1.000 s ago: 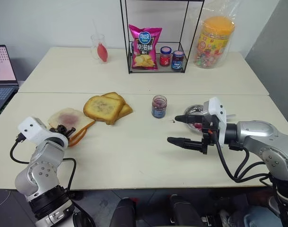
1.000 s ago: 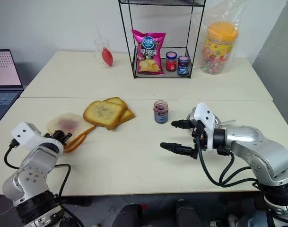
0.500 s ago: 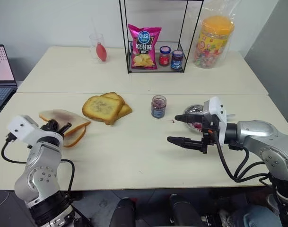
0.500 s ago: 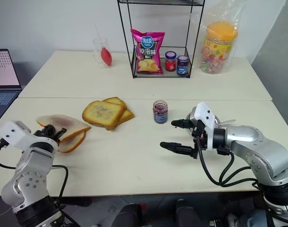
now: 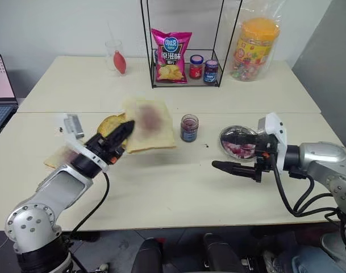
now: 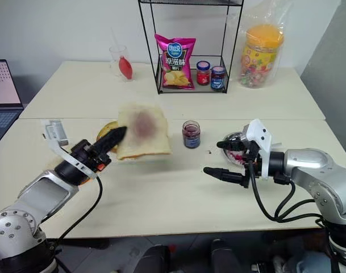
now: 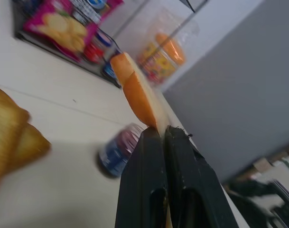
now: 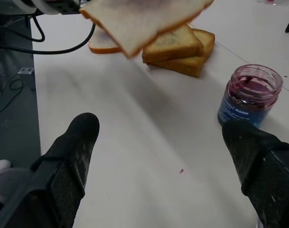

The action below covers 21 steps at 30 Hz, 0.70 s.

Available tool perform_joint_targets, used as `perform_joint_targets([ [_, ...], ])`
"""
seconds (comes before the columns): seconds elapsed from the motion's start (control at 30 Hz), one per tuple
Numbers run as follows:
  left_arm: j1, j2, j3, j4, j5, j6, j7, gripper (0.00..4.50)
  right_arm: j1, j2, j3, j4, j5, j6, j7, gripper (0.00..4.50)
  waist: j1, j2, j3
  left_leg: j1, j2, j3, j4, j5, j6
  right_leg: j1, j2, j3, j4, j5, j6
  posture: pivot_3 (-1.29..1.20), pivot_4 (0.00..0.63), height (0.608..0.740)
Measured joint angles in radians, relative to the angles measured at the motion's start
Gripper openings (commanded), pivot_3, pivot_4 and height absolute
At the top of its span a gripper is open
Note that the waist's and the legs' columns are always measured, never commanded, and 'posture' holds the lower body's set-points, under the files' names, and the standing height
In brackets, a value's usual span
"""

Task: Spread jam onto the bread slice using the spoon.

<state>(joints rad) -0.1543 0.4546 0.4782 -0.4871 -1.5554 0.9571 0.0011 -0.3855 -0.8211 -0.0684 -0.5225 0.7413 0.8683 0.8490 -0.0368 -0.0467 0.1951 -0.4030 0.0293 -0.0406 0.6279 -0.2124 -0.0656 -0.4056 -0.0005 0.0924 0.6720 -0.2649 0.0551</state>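
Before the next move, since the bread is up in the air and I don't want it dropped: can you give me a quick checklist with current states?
1. Left pincer shut on the bread slice: ok.
2. Slice clear of the table: ok.
3. Jam side up: ok.
4. Right pincer open, holding nothing: ok.
5. Jam jar upright, lid off: ok.
6. Spoon located: cannot tell.

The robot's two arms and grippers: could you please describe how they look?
Both arms are silver-grey metal with rounded joint housings and black cables looping alongside. The left gripper has two slim black fingers, a white bracket at the wrist and a small red-orange mark. The right gripper has two black, blunt-tipped fingers beneath a white block-shaped housing.
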Motion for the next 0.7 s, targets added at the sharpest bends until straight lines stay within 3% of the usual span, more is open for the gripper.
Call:
perform_joint_targets([
  [0.1, 0.047, -0.010, -0.101, 0.011, 0.031, -0.002, -0.049, 0.03, 0.029, -0.035, -0.025, -0.004, 0.014, 0.018, 0.003, 4.50, 0.005, 0.000, 0.000, 0.000, -0.001, 0.001, 0.001, 0.000, 0.000, 0.000, -0.001, 0.002, -0.001, -0.003, -0.005, 0.00, 0.150, 0.740],
  [0.3, 0.169, -0.060, -0.366, 0.142, 0.338, -0.058, -0.263, 0.03, 0.093, -0.068, -0.075, -0.075, 0.077, 0.067, -0.006, 4.50, 0.004, 0.000, 0.000, -0.002, 0.000, 0.002, 0.000, 0.000, 0.000, 0.000, 0.000, 0.002, -0.007, -0.002, -0.006, 0.00, 0.150, 0.740],
  [0.47, 0.169, -0.037, -0.417, 0.200, 0.523, -0.143, -0.381, 0.03, 0.123, -0.087, -0.078, -0.101, 0.105, 0.082, -0.014, 4.50, 0.005, 0.002, -0.001, -0.003, 0.000, 0.002, -0.001, 0.000, 0.001, 0.000, 0.000, 0.002, -0.008, -0.002, -0.006, 0.00, 0.150, 0.740],
  [0.7, 0.119, -0.062, -0.426, 0.229, 0.617, -0.165, -0.407, 0.03, 0.174, -0.115, -0.078, -0.104, 0.103, 0.070, 0.000, 4.50, 0.005, 0.002, -0.001, -0.003, -0.001, 0.002, 0.000, 0.000, 0.001, 0.000, -0.001, 0.002, -0.008, -0.001, -0.005, 0.00, 0.150, 0.740],
])
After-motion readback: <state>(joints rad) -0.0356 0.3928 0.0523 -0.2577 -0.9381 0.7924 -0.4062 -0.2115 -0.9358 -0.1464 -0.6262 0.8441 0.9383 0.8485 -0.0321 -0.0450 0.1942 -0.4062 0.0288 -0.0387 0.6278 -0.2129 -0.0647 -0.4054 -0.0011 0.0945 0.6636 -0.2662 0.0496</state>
